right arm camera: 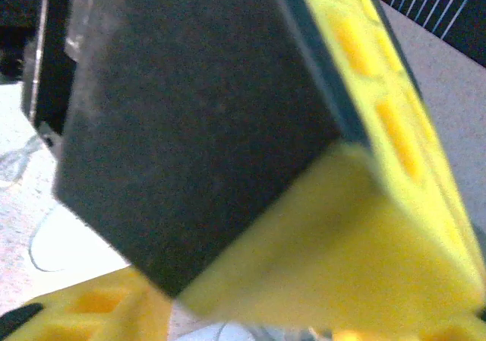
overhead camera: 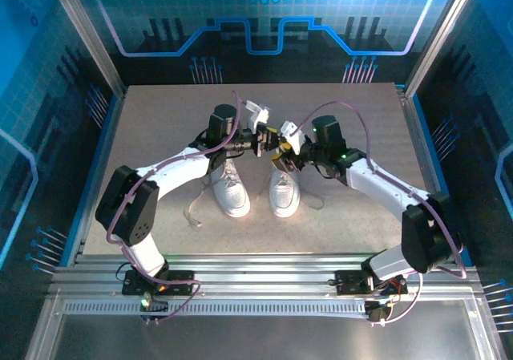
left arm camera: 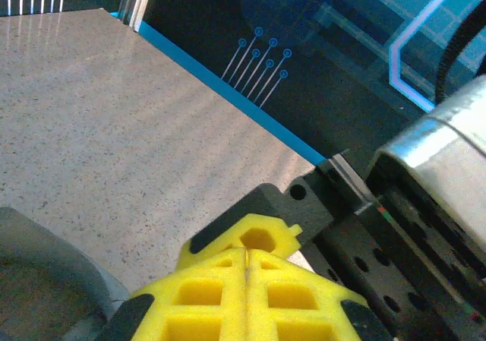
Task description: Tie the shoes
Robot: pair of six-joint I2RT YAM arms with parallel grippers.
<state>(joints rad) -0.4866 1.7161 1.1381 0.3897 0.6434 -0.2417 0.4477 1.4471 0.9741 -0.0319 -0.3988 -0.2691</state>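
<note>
Looking down from above, the shoes (overhead camera: 234,193) sit side by side in the middle of the table (overhead camera: 160,119), toes toward the arm bases, with a loose lace (overhead camera: 192,212) trailing off to the left. The left gripper (overhead camera: 263,141) and right gripper (overhead camera: 282,150) meet nearly tip to tip over the heel ends. At the left wrist, the yellow pads (left arm camera: 205,295) are pressed flat together, with nothing visible between them. At the right wrist, a blurred dark-and-yellow block (right arm camera: 197,128) crowds the lens, and I cannot tell how those fingers stand.
</note>
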